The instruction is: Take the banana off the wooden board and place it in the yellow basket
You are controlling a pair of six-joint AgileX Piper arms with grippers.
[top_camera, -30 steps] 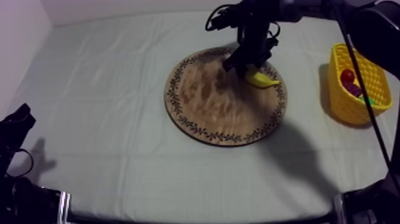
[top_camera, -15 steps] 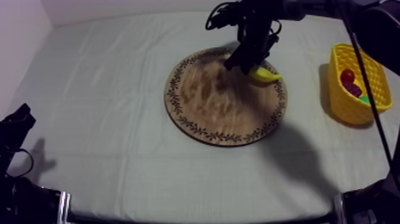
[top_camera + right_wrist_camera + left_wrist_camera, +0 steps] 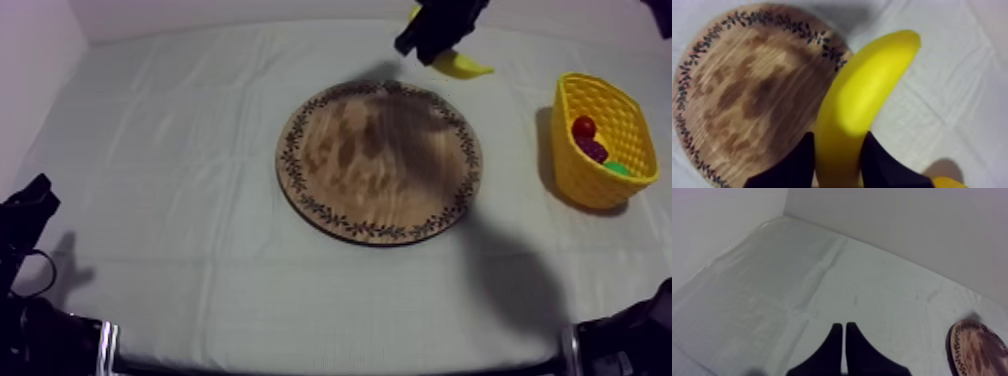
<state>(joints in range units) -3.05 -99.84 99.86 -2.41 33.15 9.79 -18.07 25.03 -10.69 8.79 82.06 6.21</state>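
The right gripper (image 3: 432, 30) is clamped on the banana (image 3: 462, 66), holding it above the cloth past the far edge of the round wooden board (image 3: 380, 160), left of the yellow basket (image 3: 565, 150). The left gripper (image 3: 844, 330) sits near left, its fingers pressed together on nothing.

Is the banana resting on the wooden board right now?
No: the right gripper is shut on the banana and holds it lifted clear of the wooden board, past its far rim.
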